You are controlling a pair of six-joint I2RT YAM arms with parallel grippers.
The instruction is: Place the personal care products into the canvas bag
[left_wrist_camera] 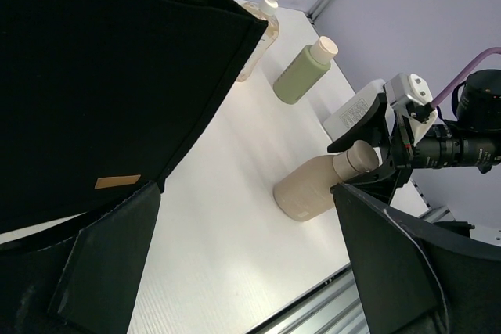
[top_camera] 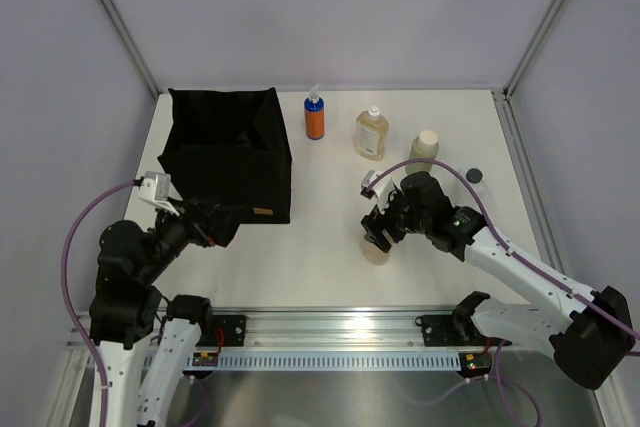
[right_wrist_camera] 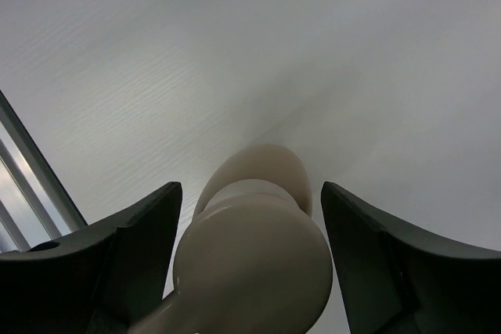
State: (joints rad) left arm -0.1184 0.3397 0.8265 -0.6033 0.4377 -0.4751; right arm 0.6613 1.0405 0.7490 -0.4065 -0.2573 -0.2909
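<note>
Right wrist: right tool spread astride beige bottle — gaps both sides; left tool spread.

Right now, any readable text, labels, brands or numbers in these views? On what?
No text can be read in any view.
Tan label on the canvas bag: no letters can be made out.
Orange spray bottle: any print is too small to read.
Clear amber bottle: any print is too small to read.
Beige bottle, pale green bottle: no print shows.
</note>
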